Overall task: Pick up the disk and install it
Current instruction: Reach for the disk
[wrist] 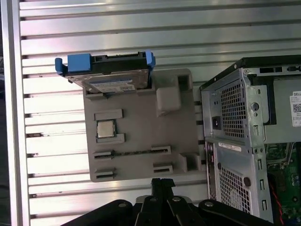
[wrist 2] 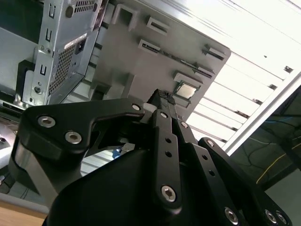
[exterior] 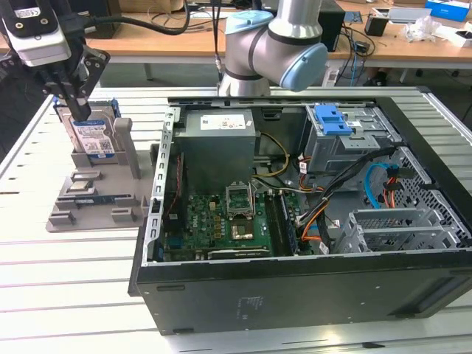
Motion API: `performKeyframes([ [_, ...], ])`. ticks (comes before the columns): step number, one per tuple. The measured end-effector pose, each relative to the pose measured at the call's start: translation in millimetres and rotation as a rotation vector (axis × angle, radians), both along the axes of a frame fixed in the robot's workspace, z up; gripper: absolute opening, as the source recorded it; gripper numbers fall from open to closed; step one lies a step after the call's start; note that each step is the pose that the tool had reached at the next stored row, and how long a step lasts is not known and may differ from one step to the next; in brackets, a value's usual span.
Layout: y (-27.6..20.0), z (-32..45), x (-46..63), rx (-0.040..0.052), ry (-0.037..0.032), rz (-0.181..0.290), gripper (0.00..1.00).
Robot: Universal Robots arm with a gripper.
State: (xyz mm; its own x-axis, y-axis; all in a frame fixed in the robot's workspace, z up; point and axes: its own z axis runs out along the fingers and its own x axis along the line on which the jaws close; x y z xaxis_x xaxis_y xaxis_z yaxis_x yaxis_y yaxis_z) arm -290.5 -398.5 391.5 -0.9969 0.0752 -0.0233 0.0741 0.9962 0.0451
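The disk [exterior: 92,133] is a silver drive with a white-and-blue label and blue side rails. It stands on edge in a slot at the back of a grey holder [exterior: 88,210] on the slatted table, at the exterior view's left. The first wrist view shows the disk [wrist: 113,77] at one end of the holder [wrist: 141,136]. My gripper [exterior: 80,110] hangs in the air over the holder, apart from the disk. Its black fingers [wrist 2: 162,101] are pressed together with nothing between them. In the first wrist view the gripper [wrist: 162,181] lies over the holder's opposite edge.
An open computer case [exterior: 295,295] lies to the right of the holder. It holds a grey box [exterior: 217,140] with a white sticker and a metal cage with a blue latch [exterior: 332,122]. The holder also carries a processor chip [wrist: 106,128] and a memory stick [wrist: 127,153]. The arm's base [exterior: 273,44] stands behind the case.
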Motion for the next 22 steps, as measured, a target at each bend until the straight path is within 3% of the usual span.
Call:
performKeyframes([
  [3,3.4,-0.4,-4.8,-0.0001,0.0001,0.000,0.11],
  [9,25.0,-1.7,-24.9,-0.0037,-0.0001,0.000,0.11],
  [22,41.7,-3.7,-49.5,-0.0037,0.0000,0.000,0.11],
])
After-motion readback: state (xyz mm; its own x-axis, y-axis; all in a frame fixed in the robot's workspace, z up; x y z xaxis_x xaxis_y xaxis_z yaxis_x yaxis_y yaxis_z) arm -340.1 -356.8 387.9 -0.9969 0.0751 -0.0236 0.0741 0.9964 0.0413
